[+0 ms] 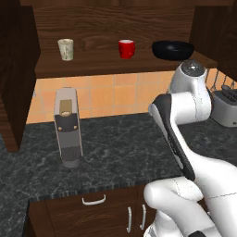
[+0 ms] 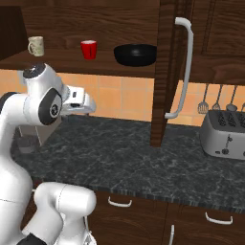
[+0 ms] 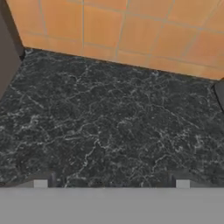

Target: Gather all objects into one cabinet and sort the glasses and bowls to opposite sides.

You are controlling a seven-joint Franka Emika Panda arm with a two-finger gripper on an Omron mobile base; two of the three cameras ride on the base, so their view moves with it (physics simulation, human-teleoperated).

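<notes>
Overhead, the cream tumbler [image 1: 65, 49], red mug [image 1: 126, 48] and black bowl [image 1: 172, 50] are ranged left to right along the cabinet shelf [image 1: 92, 63], well above the claw [image 3: 111, 183] (tips spread, nothing held), which is aimed down at the worktop [image 3: 109, 127].

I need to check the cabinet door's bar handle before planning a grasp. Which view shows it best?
The right base view: the pale handle shows along its full length on the open cabinet door. The left base view has the open shelf with the cups and bowl; the hand view looks down at the counter.
</notes>
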